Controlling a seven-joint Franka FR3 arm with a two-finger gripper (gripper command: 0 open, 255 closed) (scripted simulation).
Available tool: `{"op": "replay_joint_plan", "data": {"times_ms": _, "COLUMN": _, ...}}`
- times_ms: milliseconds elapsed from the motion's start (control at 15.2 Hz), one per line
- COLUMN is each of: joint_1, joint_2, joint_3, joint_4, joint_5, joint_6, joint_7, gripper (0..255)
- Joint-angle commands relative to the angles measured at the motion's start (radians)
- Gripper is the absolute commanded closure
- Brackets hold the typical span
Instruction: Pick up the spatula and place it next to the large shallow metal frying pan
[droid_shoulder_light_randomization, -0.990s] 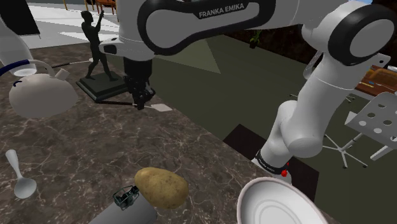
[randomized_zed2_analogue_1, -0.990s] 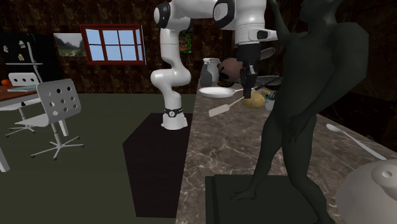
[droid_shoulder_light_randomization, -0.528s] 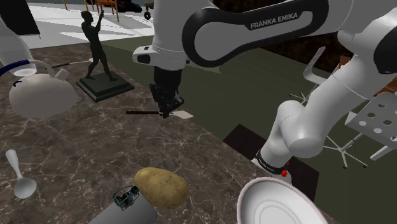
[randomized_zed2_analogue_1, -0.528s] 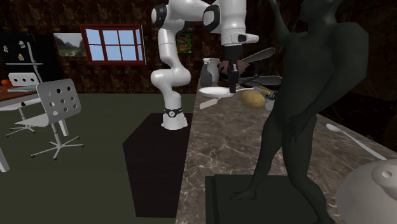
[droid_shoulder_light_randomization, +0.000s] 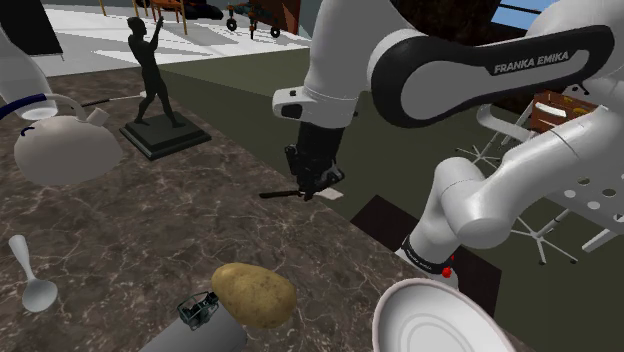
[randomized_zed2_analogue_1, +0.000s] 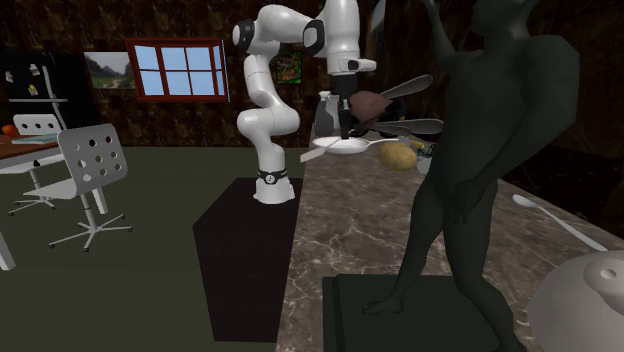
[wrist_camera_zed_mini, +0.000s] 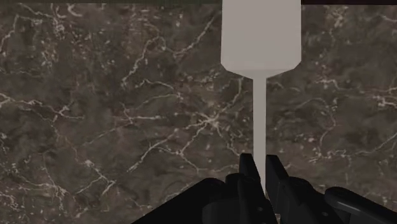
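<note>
My black gripper (droid_shoulder_light_randomization: 310, 187) is shut on the spatula (droid_shoulder_light_randomization: 327, 193) and holds it level above the marble counter (droid_shoulder_light_randomization: 140, 235), close to the counter's edge. In the wrist view the fingers (wrist_camera_zed_mini: 250, 176) clasp the thin pale stem, and the flat pale blade (wrist_camera_zed_mini: 259, 35) points away from the gripper (wrist_camera_zed_mini: 259, 183). The shallow white frying pan (droid_shoulder_light_randomization: 432, 322) lies at the shoulder view's lower right, well apart from the gripper. In the second exterior view the gripper (randomized_zed2_analogue_1: 344, 130) hangs just above that pan (randomized_zed2_analogue_1: 338, 146).
A potato (droid_shoulder_light_randomization: 253, 292) and a grey object (droid_shoulder_light_randomization: 196, 328) lie near the pan. A dark statue (droid_shoulder_light_randomization: 151, 88), a round white pot (droid_shoulder_light_randomization: 64, 150) and a spoon (droid_shoulder_light_randomization: 31, 276) stand further left. Off the counter are a perforated chair (randomized_zed2_analogue_1: 92, 160) and a dark box-shaped pedestal under the arm.
The arm has carried the spatula along the counter edge, away from the statue and toward the shoulder view's right, nearer the pan. The gripper has stayed shut on it.
</note>
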Motion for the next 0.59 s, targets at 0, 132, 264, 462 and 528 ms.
{"op": "replay_joint_plan", "data": {"times_ms": 0, "joint_1": 0.018, "joint_2": -0.085, "joint_3": 0.004, "joint_4": -0.051, "joint_5": 0.016, "joint_6": -0.033, "joint_7": 0.012, "gripper": 255}}
{"op": "replay_joint_plan", "data": {"times_ms": 132, "joint_1": 0.038, "joint_2": -0.174, "joint_3": 0.007, "joint_4": -0.104, "joint_5": 0.030, "joint_6": -0.068, "joint_7": 0.024, "gripper": 255}}
{"op": "replay_joint_plan", "data": {"times_ms": 264, "joint_1": 0.055, "joint_2": -0.238, "joint_3": 0.012, "joint_4": -0.152, "joint_5": 0.043, "joint_6": -0.083, "joint_7": 0.034, "gripper": 255}}
{"op": "replay_joint_plan", "data": {"times_ms": 462, "joint_1": 0.058, "joint_2": -0.234, "joint_3": 0.019, "joint_4": -0.191, "joint_5": 0.051, "joint_6": -0.041, "joint_7": 0.032, "gripper": 255}}
{"op": "replay_joint_plan", "data": {"times_ms": 528, "joint_1": 0.059, "joint_2": -0.233, "joint_3": 0.021, "joint_4": -0.203, "joint_5": 0.053, "joint_6": -0.027, "joint_7": 0.031, "gripper": 255}}
